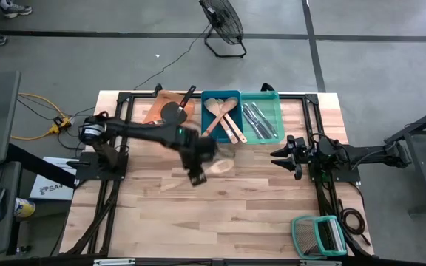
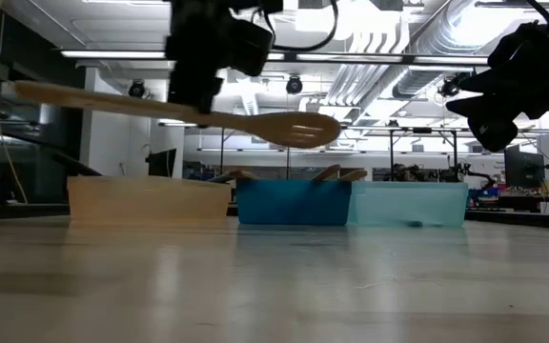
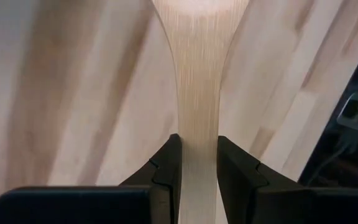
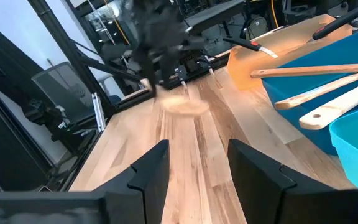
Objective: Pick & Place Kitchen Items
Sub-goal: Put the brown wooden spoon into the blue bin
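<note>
Above table (image 1: 257, 199), left hand (image 3: 197, 171) grips wooden spoon (image 2: 255, 124).

Left wrist view: wooden spoon (image 3: 197, 124) cut off both ends, bowl runs past pic edge, handle runs between left gripper (image 3: 197, 171) fingers and off bottom edge. High view: same gripper + spoon bowl blurred, outline smeared. Right wrist view: left arm (image 4: 160, 37) a dark blur, spoon under it a pale smudge. Low view: trays' contents mostly hidden behind walls; orange tray (image 2: 149, 201) washed pale. Silver cutlery (image 1: 259, 120) too small to tell pieces apart.
</note>
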Tool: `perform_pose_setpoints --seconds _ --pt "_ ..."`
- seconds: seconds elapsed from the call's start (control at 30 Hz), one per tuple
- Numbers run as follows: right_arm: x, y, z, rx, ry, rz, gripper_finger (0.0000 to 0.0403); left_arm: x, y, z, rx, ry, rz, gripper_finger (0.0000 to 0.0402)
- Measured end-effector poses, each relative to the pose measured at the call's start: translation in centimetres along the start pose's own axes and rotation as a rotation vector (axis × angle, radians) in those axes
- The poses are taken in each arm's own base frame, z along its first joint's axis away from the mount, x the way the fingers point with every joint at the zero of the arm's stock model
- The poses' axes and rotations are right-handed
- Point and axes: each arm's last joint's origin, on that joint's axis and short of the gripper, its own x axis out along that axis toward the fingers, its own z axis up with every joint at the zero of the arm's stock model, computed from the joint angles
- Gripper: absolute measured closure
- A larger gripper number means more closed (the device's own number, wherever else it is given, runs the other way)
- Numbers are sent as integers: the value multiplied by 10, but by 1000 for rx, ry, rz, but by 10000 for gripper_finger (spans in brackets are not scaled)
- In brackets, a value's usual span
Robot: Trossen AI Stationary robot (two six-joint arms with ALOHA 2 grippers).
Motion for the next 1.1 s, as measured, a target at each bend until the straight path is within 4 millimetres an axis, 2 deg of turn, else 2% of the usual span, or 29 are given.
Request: perform_pose_setpoints --seconds 0.33,0.57,0.73,0.97,1.1 --pt "0 0 0 0 0 0 247 -47 78 44 -260 -200 -68 332" --pt "0 0 0 0 0 0 247 -63 131 60 -442 -322 -74 332" --pt "0 0 0 0 -1 0 247 -66 158 75 -519 -357 -88 332" --pt "0 0 0 0 0 0 247 -75 183 116 -531 -370 -89 332" --pt "0 0 0 0 -1 0 247 -73 196 134 -540 -314 -63 332"
